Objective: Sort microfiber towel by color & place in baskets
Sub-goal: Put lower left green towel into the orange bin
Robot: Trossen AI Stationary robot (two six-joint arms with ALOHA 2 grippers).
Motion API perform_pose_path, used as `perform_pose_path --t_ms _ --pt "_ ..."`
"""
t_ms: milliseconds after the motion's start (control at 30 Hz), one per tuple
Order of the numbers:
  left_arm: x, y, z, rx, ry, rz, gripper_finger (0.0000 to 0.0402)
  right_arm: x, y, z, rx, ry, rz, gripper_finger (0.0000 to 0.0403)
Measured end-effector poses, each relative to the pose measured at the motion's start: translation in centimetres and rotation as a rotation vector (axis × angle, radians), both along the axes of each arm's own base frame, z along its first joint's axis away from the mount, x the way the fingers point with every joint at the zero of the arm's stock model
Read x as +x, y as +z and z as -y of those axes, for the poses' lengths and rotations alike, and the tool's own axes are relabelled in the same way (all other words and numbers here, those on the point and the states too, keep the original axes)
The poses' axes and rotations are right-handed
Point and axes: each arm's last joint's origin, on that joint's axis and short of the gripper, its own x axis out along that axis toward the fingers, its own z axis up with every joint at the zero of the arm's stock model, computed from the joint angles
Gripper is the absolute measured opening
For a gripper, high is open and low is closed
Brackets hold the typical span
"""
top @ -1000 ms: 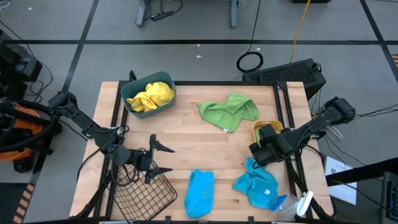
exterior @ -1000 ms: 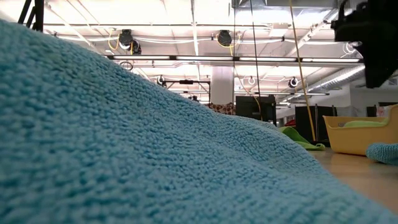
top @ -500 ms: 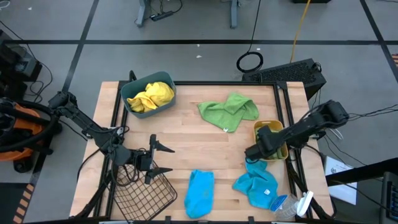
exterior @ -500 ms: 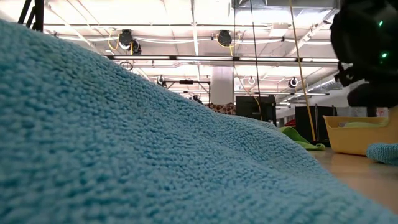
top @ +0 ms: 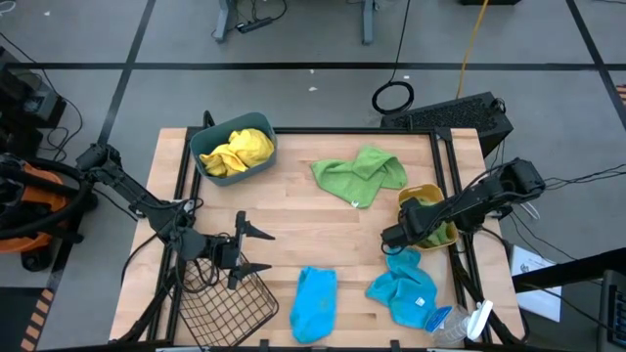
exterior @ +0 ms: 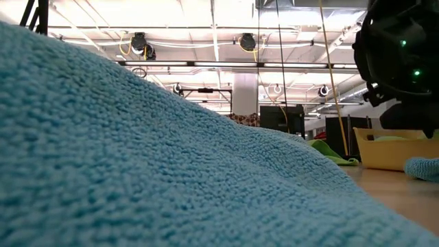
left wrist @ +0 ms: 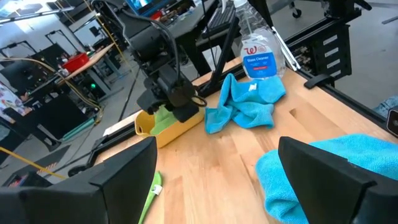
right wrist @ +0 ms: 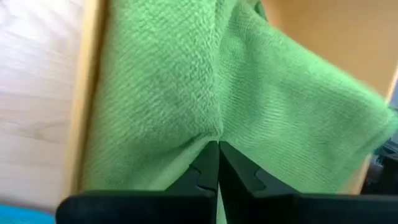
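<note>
A green towel (right wrist: pixel 186 81) lies in the orange-yellow tub (top: pixel 431 195) at the table's right, one end draped over the tub's rim (left wrist: pixel 166 119). My right gripper (right wrist: pixel 217 144) is shut, its tips down on this towel. A second green towel (top: pixel 360 173) lies spread at the middle far side. Yellow towels (top: pixel 240 150) fill the teal bin (top: pixel 207 164). Two blue towels (top: pixel 315 302) (top: pixel 402 289) lie near the front edge. My left gripper (top: pixel 256 249) hovers open above the wire basket (top: pixel 225 308). My right gripper presses its shut fingertips (right wrist: pixel 210 155) down on the green towel's middle (right wrist: pixel 214 127), slanting steeply from above. The cloth creases toward the tips. Whether any cloth is caught between the fingers, I cannot tell. The towel rests inside the tub.
A clear spray bottle (top: pixel 462 323) lies at the front right corner beside the crumpled blue towel. In the low view a blue towel (exterior: pixel 137 158) fills most of the picture. Bare wood shows in the table's middle (top: pixel 313 230).
My right gripper has come down into the orange-yellow tub and tipped more steeply downward, shifting a little toward the table's left. The green towel in the tub stays where it was.
</note>
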Motion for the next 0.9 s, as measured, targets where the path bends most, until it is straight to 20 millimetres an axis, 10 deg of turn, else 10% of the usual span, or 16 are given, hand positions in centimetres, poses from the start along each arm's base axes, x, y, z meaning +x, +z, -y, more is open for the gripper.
perform_pose_path --t_ms 467,900 --pt "0.0 0.0 0.0 0.0 0.0 0.0 0.0341 0.7 4.8 -0.1 -0.068 0.061 -0.097 0.0001" --pt "0.0 0.0 0.0 -0.001 0.0 0.001 0.0341 0.4 -0.2 -0.2 0.041 0.043 -0.086 0.0"
